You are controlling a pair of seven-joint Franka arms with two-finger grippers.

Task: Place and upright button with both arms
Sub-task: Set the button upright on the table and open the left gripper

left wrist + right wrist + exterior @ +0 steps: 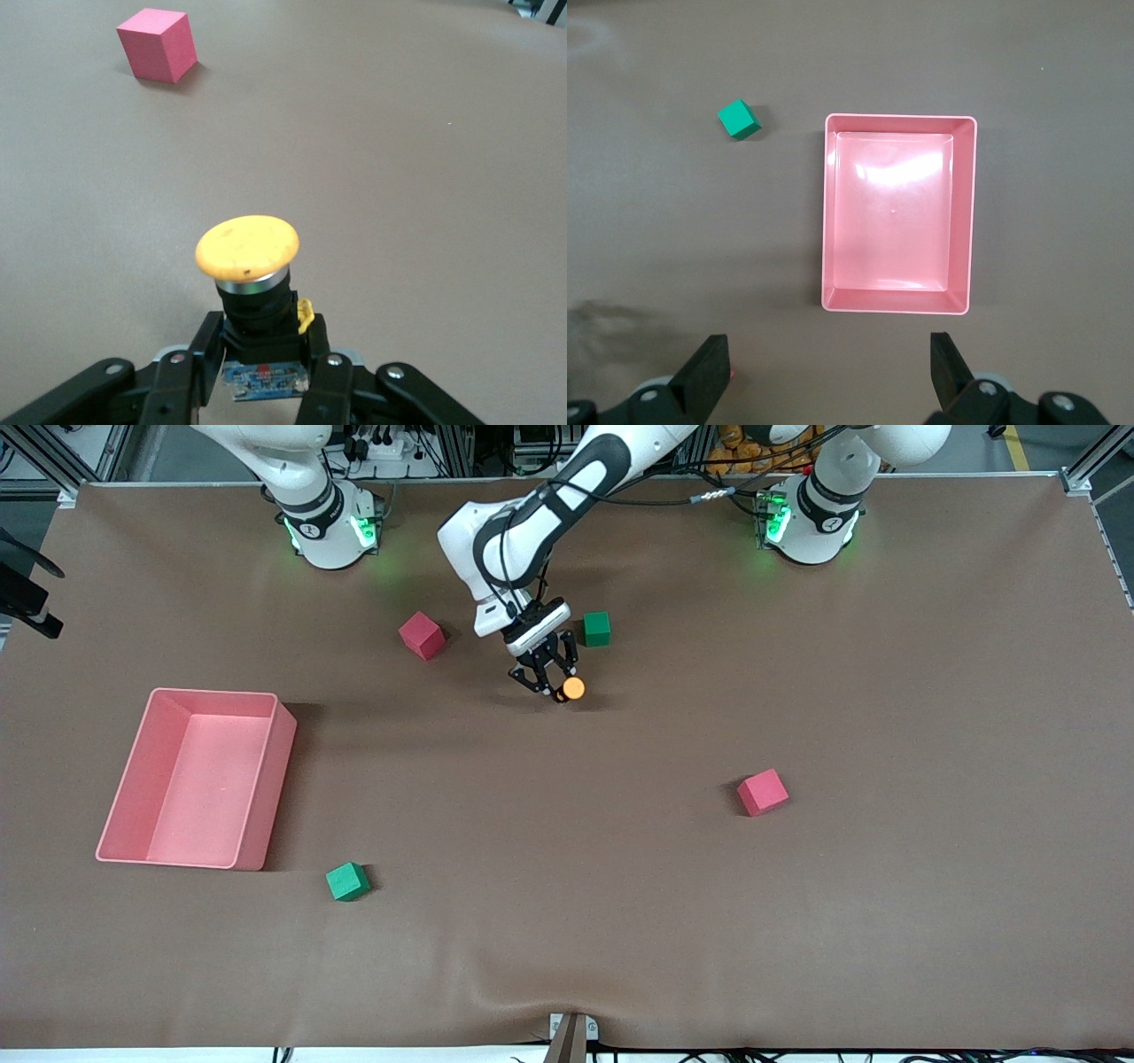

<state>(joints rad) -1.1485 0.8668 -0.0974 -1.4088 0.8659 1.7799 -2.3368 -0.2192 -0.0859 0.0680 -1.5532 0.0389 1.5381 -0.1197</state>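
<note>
Surface: brown table cover (pixel 567 886) running wall to wall, both arm bases glowing green along its top edge in the front view.

Left gripper (pixel 551 685): closed on the button's black body, low over the middle of the table, just nearer the front camera than a green cube (pixel 597 628).

Button (pixel 573 687): held in the left gripper, orange cap pointing out past the fingertips; from the front I cannot tell whether it touches the cover.

Right gripper (pixel 830 367): jaws spread wide, nothing between them, hanging high over the pink bin (pixel 899 212) at the right arm's end of the table; this arm waits.

Other things: a red cube (pixel 421 635) toward the right arm's side of the gripper, a second red cube (pixel 762 792) and a second green cube (pixel 347 881) nearer the front camera.

Doing the step well: I would say the button should come down slowly until its flat base meets the cover squarely, cap up, and the fingers should part only once it sits steady. The grip looks narrow, so any tilt at release could tip it over.

Left wrist view only: the fingers (pixel 190 367) clamp the blocky body below the cap, with a small blue circuit board showing underneath.

Front view only: where the button sits among the cubes and bin.

Right wrist view only: the bin is empty.
</note>
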